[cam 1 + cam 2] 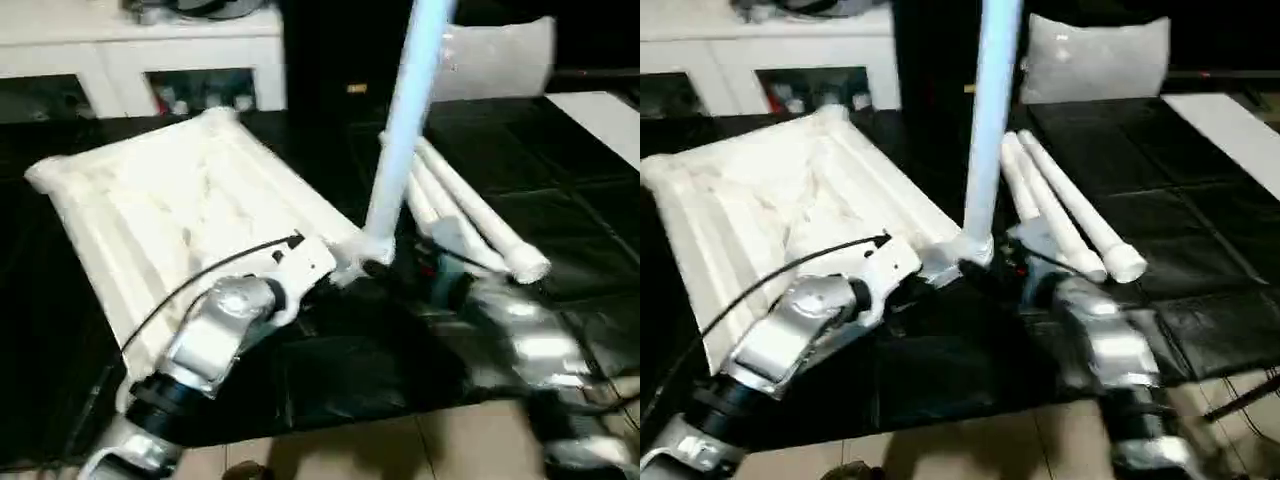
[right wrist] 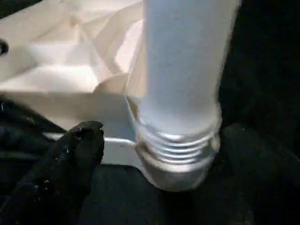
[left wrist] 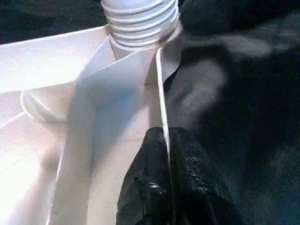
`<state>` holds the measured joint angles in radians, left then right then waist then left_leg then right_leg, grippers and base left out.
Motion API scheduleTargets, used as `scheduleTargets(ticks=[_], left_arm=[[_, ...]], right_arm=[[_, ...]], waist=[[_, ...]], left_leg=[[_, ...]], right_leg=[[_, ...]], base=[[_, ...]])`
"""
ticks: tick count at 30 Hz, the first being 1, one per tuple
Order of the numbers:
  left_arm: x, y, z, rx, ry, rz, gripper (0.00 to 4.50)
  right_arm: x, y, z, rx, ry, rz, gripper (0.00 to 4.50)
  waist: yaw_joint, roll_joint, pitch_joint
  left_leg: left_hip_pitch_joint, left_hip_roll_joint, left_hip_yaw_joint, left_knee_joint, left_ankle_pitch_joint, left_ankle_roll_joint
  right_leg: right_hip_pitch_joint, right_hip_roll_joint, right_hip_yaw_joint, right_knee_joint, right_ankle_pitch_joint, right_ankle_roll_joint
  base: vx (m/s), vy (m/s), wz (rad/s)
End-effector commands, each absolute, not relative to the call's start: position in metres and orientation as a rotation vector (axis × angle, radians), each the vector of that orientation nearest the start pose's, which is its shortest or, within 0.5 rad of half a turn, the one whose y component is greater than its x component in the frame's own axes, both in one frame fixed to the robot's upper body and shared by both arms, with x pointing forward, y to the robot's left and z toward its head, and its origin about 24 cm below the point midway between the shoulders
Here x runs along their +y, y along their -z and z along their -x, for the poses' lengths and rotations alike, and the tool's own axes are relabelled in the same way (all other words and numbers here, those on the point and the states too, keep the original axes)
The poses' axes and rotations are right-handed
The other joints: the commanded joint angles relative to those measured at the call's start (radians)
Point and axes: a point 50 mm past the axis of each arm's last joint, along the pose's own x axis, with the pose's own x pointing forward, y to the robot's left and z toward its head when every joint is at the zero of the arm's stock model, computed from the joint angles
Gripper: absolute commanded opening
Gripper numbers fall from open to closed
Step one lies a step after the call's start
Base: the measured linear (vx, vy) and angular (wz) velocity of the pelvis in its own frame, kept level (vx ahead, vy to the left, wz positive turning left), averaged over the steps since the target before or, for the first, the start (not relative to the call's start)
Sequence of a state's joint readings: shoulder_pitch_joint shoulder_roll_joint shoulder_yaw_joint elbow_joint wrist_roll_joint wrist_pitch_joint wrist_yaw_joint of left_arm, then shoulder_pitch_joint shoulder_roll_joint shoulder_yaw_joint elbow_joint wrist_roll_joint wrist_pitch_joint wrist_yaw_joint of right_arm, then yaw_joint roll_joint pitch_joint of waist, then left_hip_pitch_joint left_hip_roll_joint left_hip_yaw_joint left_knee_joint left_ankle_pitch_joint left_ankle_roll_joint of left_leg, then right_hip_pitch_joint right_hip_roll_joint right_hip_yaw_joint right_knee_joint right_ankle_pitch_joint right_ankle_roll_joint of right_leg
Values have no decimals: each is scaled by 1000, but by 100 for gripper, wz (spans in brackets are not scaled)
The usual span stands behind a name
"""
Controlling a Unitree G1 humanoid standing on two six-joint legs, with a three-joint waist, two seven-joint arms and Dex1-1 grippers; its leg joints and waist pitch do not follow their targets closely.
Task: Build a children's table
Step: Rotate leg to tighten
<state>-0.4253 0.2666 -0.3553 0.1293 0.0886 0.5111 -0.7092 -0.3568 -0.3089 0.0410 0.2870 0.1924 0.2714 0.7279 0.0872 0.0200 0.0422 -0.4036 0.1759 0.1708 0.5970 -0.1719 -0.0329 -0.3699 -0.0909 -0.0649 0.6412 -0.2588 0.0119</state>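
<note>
left tool (image 3: 168, 187) pinched closed, forearm angled inward | right tool (image 2: 154, 154) fingers spread wide, forearm low

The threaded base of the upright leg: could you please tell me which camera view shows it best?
The right wrist view: the threaded base sits close up, with several ridges exposed above the corner socket. The left wrist view shows the same ridges, cut off at the picture's edge. The eye views show the whole leg standing on the table top, with its threads unreadable.

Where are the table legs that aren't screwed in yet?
The loose legs lie together on the dark-covered work table, on the robot's right side, just beyond the upright leg standing in the tabletop's near corner.
</note>
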Motion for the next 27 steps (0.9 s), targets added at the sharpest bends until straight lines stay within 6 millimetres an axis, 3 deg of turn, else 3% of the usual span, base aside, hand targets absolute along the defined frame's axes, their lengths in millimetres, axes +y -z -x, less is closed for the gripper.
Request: scheduleTargets(ticks=[1, 6, 9, 18, 27], left_arm=[[84, -62, -293, 384, 1035, -467, 0], [89, -61, -288, 363, 1160, -517, 0], [95, -63, -285, 349, 1268, -575, 0], [103, -65, -277, 360, 1459, -637, 0], [107, -66, -277, 362, 1501, -656, 0]], right_arm=[[-164, -67, -305, 213, -818, 74, 441], [-178, -74, -299, 230, -934, 135, 441], [-181, -75, -294, 247, -1029, 210, 441], [-181, -74, -287, 293, -1207, 296, 441], [-185, -67, -281, 352, -1274, 315, 363]], waist=[[2, -3, -62], [15, -4, -62], [22, -9, -62], [31, -7, -61], [27, -8, -62]], left_leg=[[26, 53, -16, -58, -75, 92], [28, 54, -16, -59, -91, 87], [27, 53, -16, -57, -89, 94], [28, 56, -15, -59, -111, 88], [27, 56, -16, -61, -127, 78]], right_leg=[[41, -56, 43, -67, 173, -260], [40, -58, 43, -66, 152, -264], [41, -60, 42, -66, 148, -265], [37, -61, 42, -64, 115, -277], [38, -62, 42, -65, 85, -275]], base=[[0, 0, 0], [0, 0, 0], [0, 0, 0], [0, 0, 0], [0, 0, 0]])
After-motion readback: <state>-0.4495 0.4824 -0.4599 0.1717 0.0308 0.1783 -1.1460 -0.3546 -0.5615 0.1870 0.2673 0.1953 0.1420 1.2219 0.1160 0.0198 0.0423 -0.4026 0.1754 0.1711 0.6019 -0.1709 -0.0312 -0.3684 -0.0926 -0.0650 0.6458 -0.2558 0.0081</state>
